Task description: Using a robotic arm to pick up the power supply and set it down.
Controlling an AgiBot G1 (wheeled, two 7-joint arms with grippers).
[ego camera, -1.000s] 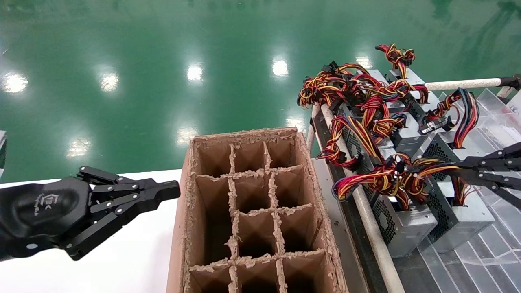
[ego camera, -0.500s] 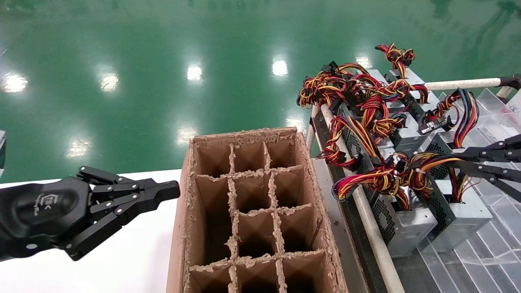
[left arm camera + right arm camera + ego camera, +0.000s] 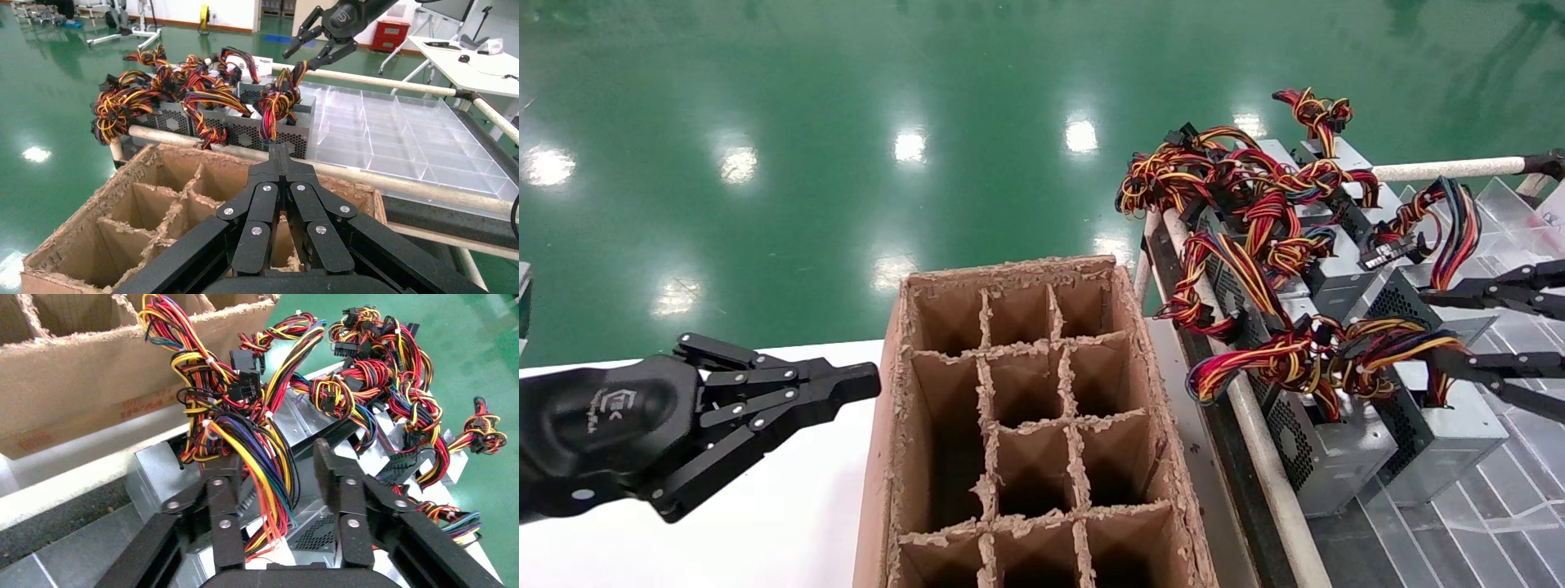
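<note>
Jaws of the right gripper (image 3: 1434,331) stand apart at 3 o'clock, straddling the wire bundle (image 3: 1303,359) of the power supply (image 3: 1442,425), which sits in the rack (image 3: 1258,441). Left gripper (image 3: 866,382), parked at 9 o'clock over the white table (image 3: 789,523) beside the cardboard box (image 3: 1026,425), has its jaws together.

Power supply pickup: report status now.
Right claw open, straddling the wire bundle above the nearest power supply, no grip yet. Left claw shut, parked beside the cardboard box. Loose wires between the fingers may snag.
</note>
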